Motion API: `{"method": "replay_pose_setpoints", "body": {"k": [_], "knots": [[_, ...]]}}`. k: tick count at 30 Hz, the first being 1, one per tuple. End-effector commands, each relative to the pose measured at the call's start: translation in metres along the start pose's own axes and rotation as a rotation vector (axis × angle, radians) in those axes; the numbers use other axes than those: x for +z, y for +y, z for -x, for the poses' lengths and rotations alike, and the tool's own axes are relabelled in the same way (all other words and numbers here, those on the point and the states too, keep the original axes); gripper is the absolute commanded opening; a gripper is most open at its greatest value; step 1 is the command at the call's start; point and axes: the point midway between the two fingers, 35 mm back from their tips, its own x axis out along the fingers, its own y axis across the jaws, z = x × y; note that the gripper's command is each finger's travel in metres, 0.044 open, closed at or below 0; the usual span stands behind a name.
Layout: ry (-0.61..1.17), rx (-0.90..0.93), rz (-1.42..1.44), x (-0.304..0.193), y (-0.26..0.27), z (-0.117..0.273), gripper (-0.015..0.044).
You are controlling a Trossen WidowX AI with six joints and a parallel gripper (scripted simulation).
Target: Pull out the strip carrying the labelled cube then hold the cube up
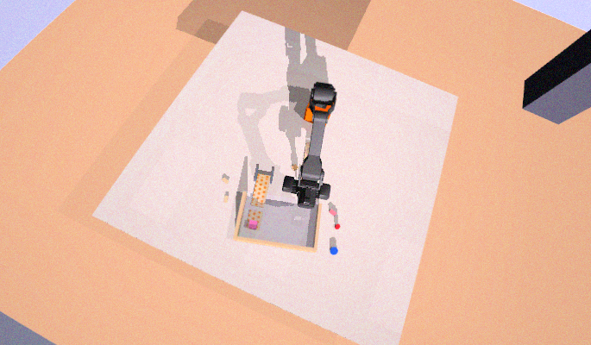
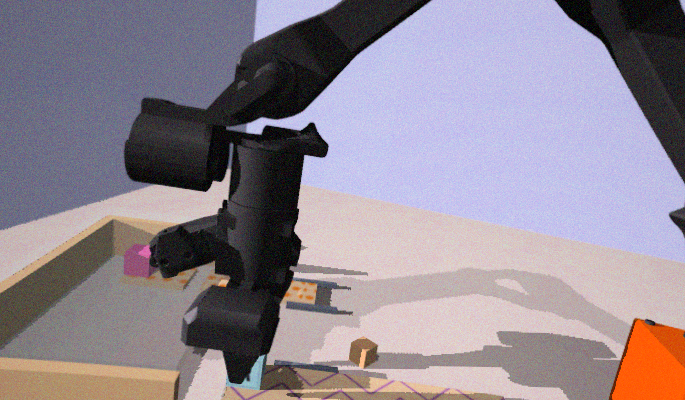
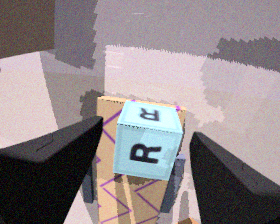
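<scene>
The light-blue cube (image 2: 256, 374) (image 3: 148, 150), marked R, sits on the end of the tan strip with purple zigzags (image 2: 307, 381) (image 3: 108, 175); the visible part of this strip has no break. My gripper (image 2: 240, 371) (image 3: 147, 131) is open, its fingertips on either side of the cube with a gap at each side in the wrist view. The arm hides the cube in the top view. The orange-dotted strip (image 1: 260, 187) (image 2: 304, 290) is split from a farther dotted piece (image 1: 254, 214) (image 2: 162, 281), which bears a pink cube (image 1: 253, 224) (image 2: 136, 262).
A wooden-walled enclosure (image 1: 273, 245) (image 2: 82, 367) surrounds the pink cube. Dark rails (image 2: 307, 365) (image 3: 173, 186) flank the zigzag strip. A small brown block (image 1: 294, 166) (image 2: 363, 352) lies nearby. Right of the enclosure are a pink piece (image 1: 332, 211), a red ball (image 1: 337, 226) and a blue piece (image 1: 334, 250).
</scene>
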Motion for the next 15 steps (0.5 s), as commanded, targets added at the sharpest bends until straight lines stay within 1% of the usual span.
{"method": "replay_pose_setpoints", "body": {"k": [1,9,13,15], "knots": [[0.014,0.0,0.005,-0.0039,0.0001,-0.0092,0.025],[0.014,0.0,0.005,-0.0039,0.0001,-0.0092,0.025],[0.009,0.0,0.001,-0.0023,0.0001,-0.0067,0.0145],[0.009,0.0,0.001,-0.0023,0.0001,-0.0067,0.0132]]}}
